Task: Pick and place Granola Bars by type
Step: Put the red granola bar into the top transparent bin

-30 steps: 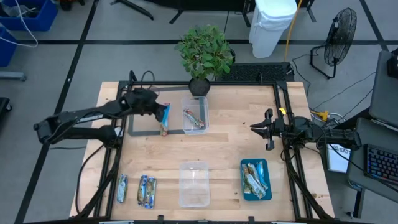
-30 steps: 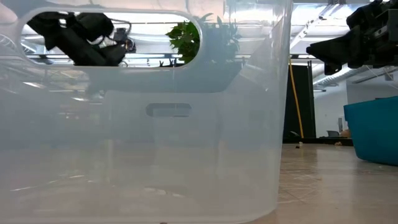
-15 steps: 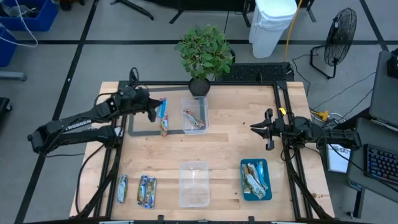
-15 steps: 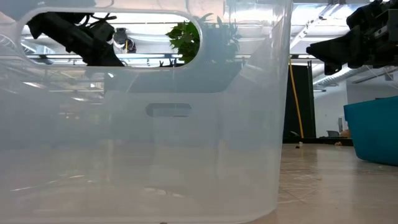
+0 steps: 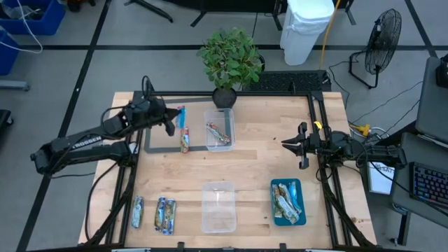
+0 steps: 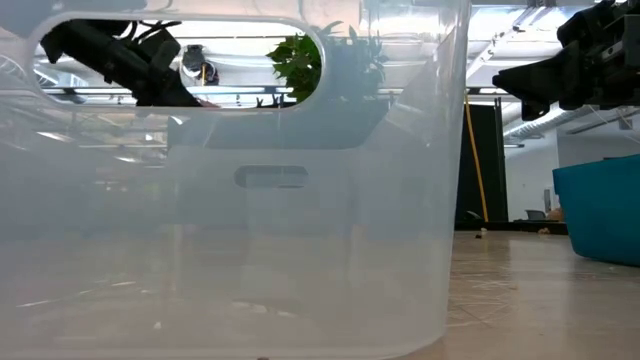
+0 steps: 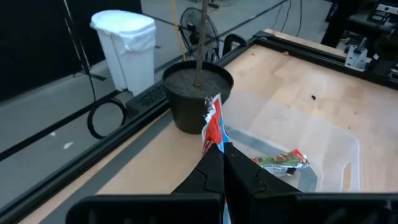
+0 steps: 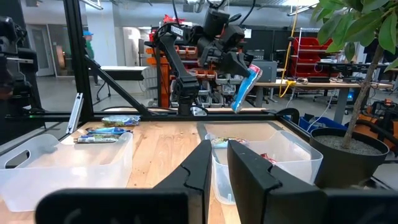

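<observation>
Left hand carries a bar by its very end, with loose bars waiting at the near-left of the counter

On the near-left of the counter (image 5: pixel 259 168) three Granola Bars (image 5: pixel 155 213) lie unsorted; farther back the left hand (image 5: pixel 170 122) is clamped on one end of a red-blue bar (image 5: pixel 183 122), which hangs over the grey-outlined area (image 5: pixel 159 150) just left of the far clear tub (image 5: pixel 220 129). Held so near its tip, the slick wrapper could slide out or swing and drop on the counter or tub rim rather than inside. At the right, the right hand (image 5: pixel 301 147) waits well apart, fingers nearly together, holding nothing, far of the teal tray (image 5: pixel 288 201)
</observation>
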`<state>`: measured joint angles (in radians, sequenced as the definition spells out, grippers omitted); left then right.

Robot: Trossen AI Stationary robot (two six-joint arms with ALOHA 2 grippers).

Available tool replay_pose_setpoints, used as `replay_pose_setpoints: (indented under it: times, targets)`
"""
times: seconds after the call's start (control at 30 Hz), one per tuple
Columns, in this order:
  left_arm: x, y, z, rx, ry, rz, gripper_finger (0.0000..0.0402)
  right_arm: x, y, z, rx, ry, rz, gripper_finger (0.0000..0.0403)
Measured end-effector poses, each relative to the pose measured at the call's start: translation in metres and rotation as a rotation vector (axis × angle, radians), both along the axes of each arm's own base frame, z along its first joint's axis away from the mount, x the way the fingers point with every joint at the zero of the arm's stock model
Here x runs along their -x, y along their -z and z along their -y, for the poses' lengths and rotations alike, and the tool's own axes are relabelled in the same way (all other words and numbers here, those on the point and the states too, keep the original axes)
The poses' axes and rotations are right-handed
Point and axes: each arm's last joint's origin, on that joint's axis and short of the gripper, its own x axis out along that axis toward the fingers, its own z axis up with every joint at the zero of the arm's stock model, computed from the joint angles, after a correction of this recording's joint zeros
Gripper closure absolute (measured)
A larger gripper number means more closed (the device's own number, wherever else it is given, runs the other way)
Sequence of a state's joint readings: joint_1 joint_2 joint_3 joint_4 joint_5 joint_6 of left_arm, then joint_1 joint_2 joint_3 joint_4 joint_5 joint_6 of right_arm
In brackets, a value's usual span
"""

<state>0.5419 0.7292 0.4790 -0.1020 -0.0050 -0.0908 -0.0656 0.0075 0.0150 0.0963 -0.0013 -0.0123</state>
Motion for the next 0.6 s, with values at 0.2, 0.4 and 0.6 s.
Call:
replay_pose_setpoints:
  times: [0.2,0.4,0.6]
  targets:
    - [0.0,0.026,0.001,-0.011,0.024,0.058,0.04,0.0,0.0,0.0,0.0,0.001,0.0,0.0359]
    - [0.006,0.034,0.004,-0.041,0.003,0.124,0.0401,0.0,0.0,0.0,0.0,0.0,0.0,0.0358]
    - [0.024,0.024,0.009,-0.096,-0.034,0.206,0.0401,0.0,0.0,0.0,0.0,0.0,0.0,0.0359]
